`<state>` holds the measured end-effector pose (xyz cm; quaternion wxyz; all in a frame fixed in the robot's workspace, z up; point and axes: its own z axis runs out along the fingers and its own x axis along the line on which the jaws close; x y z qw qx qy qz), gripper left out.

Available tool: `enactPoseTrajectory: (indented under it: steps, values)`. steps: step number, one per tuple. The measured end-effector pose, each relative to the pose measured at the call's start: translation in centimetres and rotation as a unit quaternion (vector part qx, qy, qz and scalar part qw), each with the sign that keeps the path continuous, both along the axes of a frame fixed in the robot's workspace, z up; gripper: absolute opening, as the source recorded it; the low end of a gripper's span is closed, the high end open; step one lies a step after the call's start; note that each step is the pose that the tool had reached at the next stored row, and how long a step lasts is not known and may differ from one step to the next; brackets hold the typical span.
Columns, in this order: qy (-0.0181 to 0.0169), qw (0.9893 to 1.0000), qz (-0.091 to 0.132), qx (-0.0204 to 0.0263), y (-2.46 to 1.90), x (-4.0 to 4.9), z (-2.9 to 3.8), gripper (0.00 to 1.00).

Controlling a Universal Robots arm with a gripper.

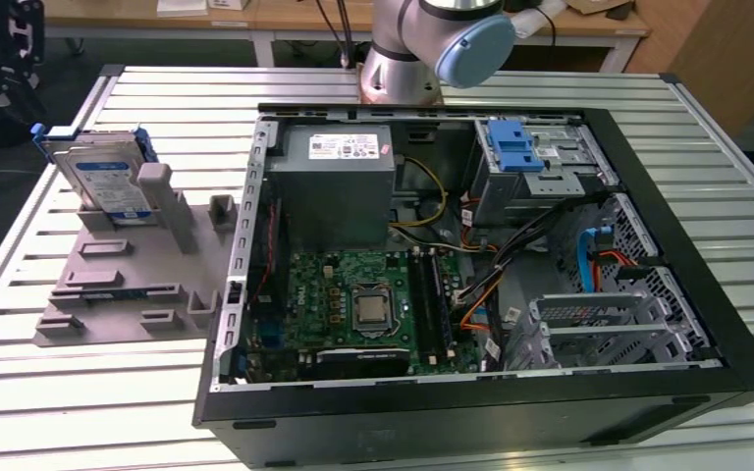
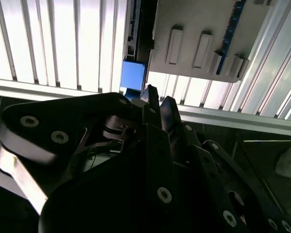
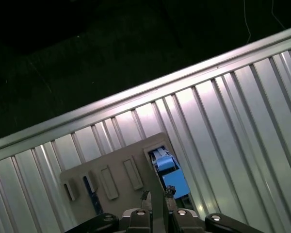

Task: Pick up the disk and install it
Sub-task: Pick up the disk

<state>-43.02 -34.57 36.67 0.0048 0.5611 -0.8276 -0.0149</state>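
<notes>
Exterior view first, from its left: the disk [image 1: 99, 172] stands on edge at the far end of the grey fixture block [image 1: 129, 285], with its white-and-blue label showing and the blue caddy framing it. A grey post of the block rises just beside it. The block lies flat on the slatted metal table [image 1: 89, 412], apart from the open computer case [image 1: 482, 407] on the exterior view's right. Inside the case, a grey power supply [image 1: 338, 157] sits above the green motherboard [image 1: 350, 304]. Further right there is a drive cage with a blue bracket [image 1: 514, 147] and a tangle of coloured cables. The arm's base [image 1: 410, 49] stands on the table behind the case.

In both wrist views the gripper [image 2: 159, 97] [image 3: 157, 194] hangs above the table's edge, looking down on the block [image 2: 203, 34] [image 3: 111, 174]. Its two dark fingers [image 2: 153, 116] lie drawn together with nothing between them (only a thin gap shows between the tips). The disk's blue caddy [image 2: 133, 75] [image 3: 169, 174] shows just past the fingertips, well below them and untouched, seated in the block.
</notes>
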Motion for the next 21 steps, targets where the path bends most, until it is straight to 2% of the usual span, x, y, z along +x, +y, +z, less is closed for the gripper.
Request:
enactPoseTrajectory:
  steps: [4, 11, 13, 17, 21]
  values:
    - [0.0000, 0.9999, 0.015, 0.0000, 0.00, 0.00, 0.00, 0.24]
    - [0.0000, 0.9999, 0.017, 0.0000, 0.00, 0.00, 0.00, 0.24]
    - [0.0000, 0.9997, 0.024, 0.0000, 0.01, 0.00, 0.00, 0.24]
    - [0.0000, 0.9985, 0.055, 0.0000, 0.01, 0.00, -0.02, 0.24]
    - [0.0000, 0.9962, 0.087, 0.0000, 0.02, 0.00, -0.04, 0.24]
